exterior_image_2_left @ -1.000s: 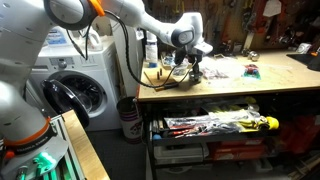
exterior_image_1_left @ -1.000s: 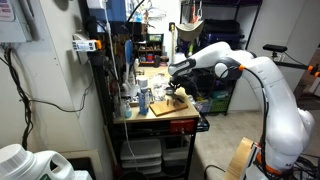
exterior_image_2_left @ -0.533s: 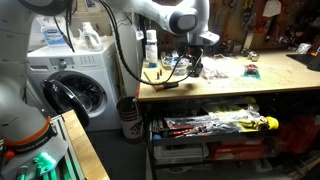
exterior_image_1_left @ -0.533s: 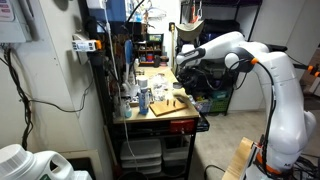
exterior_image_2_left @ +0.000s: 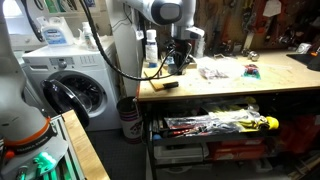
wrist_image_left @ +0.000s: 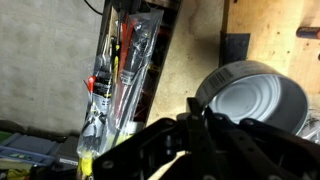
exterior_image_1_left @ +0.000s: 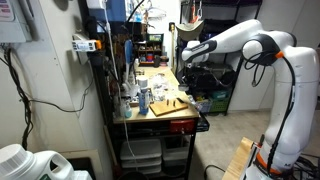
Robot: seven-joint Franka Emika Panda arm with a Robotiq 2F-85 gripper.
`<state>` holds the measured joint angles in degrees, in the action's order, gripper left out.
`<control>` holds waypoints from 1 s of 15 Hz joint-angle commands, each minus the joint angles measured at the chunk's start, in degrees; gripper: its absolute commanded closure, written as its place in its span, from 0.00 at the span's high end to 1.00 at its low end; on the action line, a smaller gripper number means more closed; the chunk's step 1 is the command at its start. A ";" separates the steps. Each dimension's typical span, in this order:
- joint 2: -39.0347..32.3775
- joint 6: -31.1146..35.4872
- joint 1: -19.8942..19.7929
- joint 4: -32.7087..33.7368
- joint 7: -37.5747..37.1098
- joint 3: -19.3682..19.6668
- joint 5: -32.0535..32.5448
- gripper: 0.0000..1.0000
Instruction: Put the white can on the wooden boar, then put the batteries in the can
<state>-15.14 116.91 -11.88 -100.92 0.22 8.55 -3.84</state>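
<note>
- In an exterior view, the camera stands well back and looks along the workbench (exterior_image_1_left: 150, 122) from its narrow end, a little above the top, with the arm (exterior_image_1_left: 262, 50) coming in from the right.
- In an exterior view, the camera sits lower and nearer, facing the bench's long front, with the washing machine (exterior_image_2_left: 70, 85) on its left.
- The wrist view looks steeply down from close above (the gripper (wrist_image_left: 197, 125) fills its lower edge) onto the white can (wrist_image_left: 255, 95), the wooden board (wrist_image_left: 270, 30) and the shelf (wrist_image_left: 125, 60) below.
- Both exterior views share the bench top and the arm, seen from crossing directions.

A flat, pale tan rectangular wooden board (exterior_image_1_left: 168, 107) lies level. A round, open white metal can (wrist_image_left: 258, 100) hangs by its rim from the gripper, above the bench.
</note>
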 commanded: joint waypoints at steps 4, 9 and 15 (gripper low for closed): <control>-0.72 1.03 0.42 -1.75 4.97 -1.14 -0.97 0.01; -0.94 3.44 -0.07 -3.46 11.39 -3.01 -2.88 0.01; 7.45 -2.15 0.30 -7.33 25.35 -5.04 -6.77 0.01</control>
<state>-13.55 117.38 -11.44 -104.04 19.77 4.43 -8.46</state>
